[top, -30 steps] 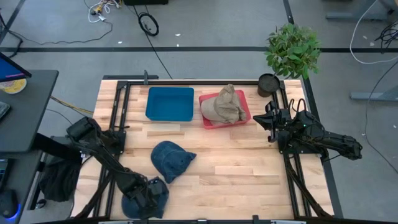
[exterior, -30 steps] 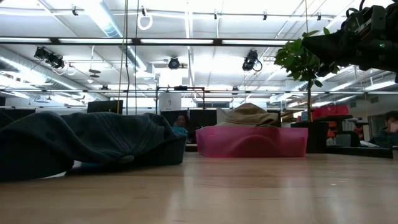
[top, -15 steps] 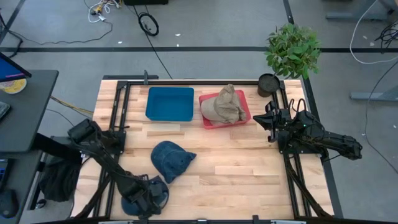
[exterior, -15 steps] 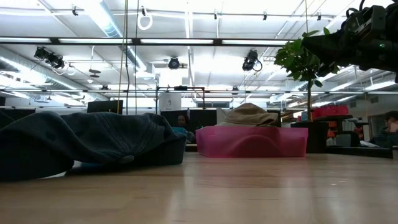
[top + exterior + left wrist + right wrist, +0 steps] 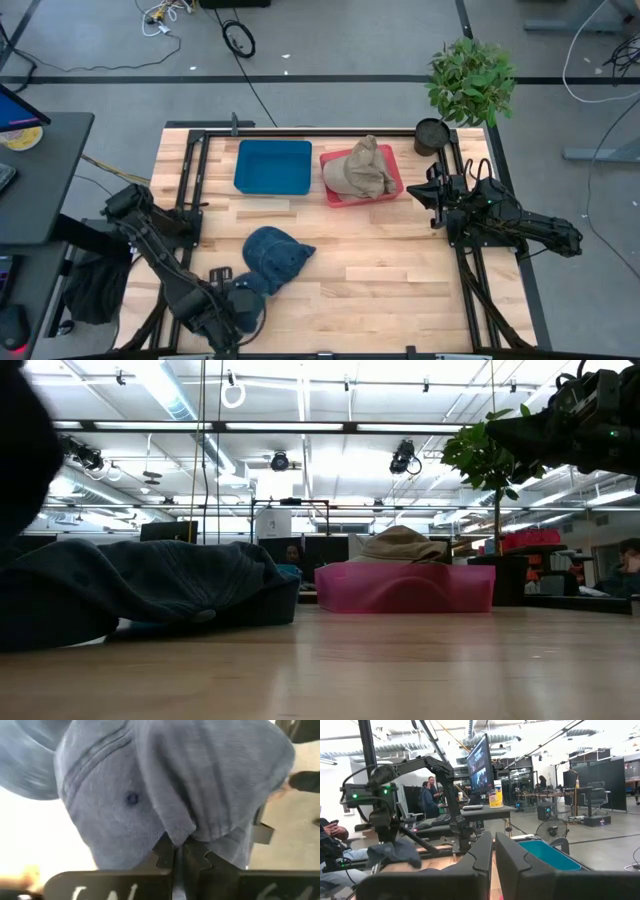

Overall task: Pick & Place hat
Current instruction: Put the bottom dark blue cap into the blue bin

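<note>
Left gripper (image 5: 232, 312) is raised over the front left part of the wooden worktop (image 5: 400, 270), close to the front edge, with its fingers (image 5: 170, 857) clenched on a fold of a blue denim hat (image 5: 165, 785); the left wrist view shows the cloth pinched between the closed toothed tips, the crown button facing the camera and the rest of the hat draped above them. A second blue hat (image 5: 273, 256) lies flat on the worktop just beside the left gripper, toward the middle, brim pointing to the back left; in the low view it shows as a dark crumpled mound (image 5: 150, 595) resting on the wood. Along the back edge, a blue tray (image 5: 273, 166) stands left of centre with a red tray (image 5: 395, 183) right beside it, the two nearly touching. A tan hat (image 5: 362, 169) sits piled in the red tray, its peak rising above the rim in the low view (image 5: 402, 544). A potted plant (image 5: 470, 80) stands at the back right corner. Right gripper (image 5: 428, 192) hovers above the right edge of the worktop, well apart from both trays' contents, pointing toward the middle; its fingers (image 5: 480, 852) are closed together with nothing between them. The right wrist view looks across the worktop to the left arm holding up the blue hat (image 5: 394, 852), with people (image 5: 427, 800) seated and standing at desks in the room beyond.
</note>
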{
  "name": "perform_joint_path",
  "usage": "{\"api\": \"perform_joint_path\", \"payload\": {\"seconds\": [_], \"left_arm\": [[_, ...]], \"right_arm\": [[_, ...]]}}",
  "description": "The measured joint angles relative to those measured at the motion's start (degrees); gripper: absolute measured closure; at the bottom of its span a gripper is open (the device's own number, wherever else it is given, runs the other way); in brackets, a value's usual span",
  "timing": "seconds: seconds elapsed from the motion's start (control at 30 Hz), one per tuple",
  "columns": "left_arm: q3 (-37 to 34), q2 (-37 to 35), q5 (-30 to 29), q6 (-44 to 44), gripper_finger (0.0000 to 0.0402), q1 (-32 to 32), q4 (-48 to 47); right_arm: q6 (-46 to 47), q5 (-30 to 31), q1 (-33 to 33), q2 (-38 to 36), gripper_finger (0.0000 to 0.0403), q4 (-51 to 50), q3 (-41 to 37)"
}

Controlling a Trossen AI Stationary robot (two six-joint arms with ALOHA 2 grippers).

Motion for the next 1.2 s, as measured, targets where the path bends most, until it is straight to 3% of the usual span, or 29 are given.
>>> {"api": "perform_joint_path", "payload": {"seconds": [0.27, 0.47, 0.63, 0.83, 1.2], "left_arm": [[5.9, 0.0, -8.6, 17.1, 0.0391, 5.3, -15.6], [6.9, -0.2, -15.0, 30.1, 0.0391, 15.3, -17.7], [6.9, -0.5, -18.5, 42.0, 0.0391, 25.2, -15.2], [6.9, -2.8, -20.0, 53.8, 0.0391, 38.1, -4.1], [6.7, -4.2, -15.5, 72.7, 0.0391, 57.6, 3.2]], "right_arm": [[0.0, 0.0, 0.0, 0.0, 0.0376, -0.1, 0.0], [0.0, 0.0, 0.0, 0.0, 0.0376, -0.1, 0.0], [0.0, 0.0, 0.0, 0.0, 0.0376, -0.1, 0.0], [0.0, 0.0, 0.0, 0.0, 0.0376, -0.1, 0.0], [0.0, 0.0, 0.0, 0.0, 0.0376, -0.1, 0.0]]}}
